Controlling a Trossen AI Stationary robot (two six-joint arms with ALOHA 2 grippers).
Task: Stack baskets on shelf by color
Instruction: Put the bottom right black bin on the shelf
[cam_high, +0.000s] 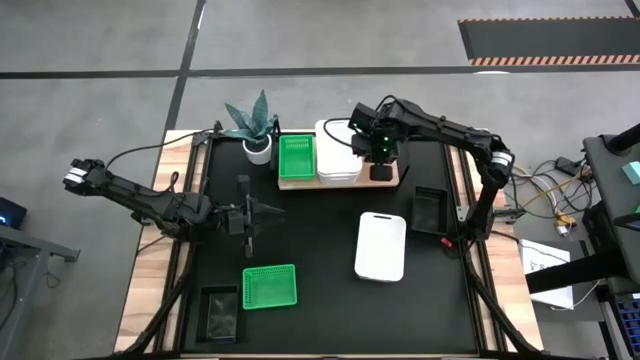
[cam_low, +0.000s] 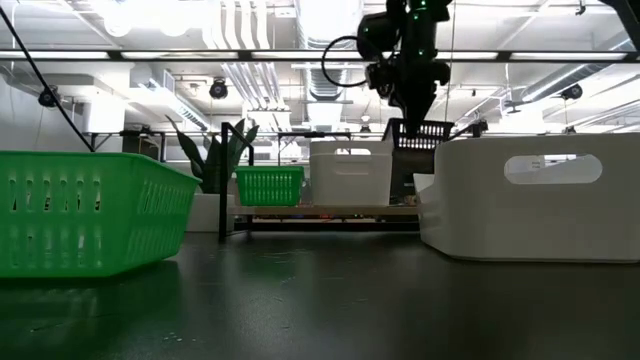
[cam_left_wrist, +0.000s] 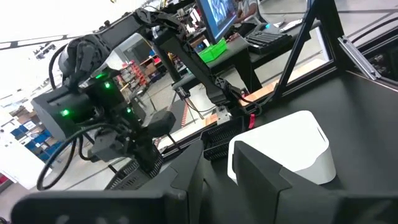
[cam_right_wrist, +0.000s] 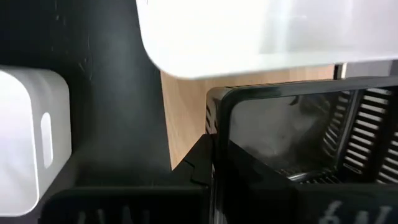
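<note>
Black basket (cam_right_wrist: 292, 143) hangs above the right end of the wooden shelf (cam_high: 300, 183), clenched in the right gripper (cam_high: 381, 158); green basket (cam_high: 296, 157) and white basket (cam_high: 338, 152) sit on the shelf; the left gripper (cam_high: 262, 212) waits mid-table, fingers spread.

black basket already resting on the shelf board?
No. In the low view the black basket hangs from the right gripper, clearly above the shelf.
</note>
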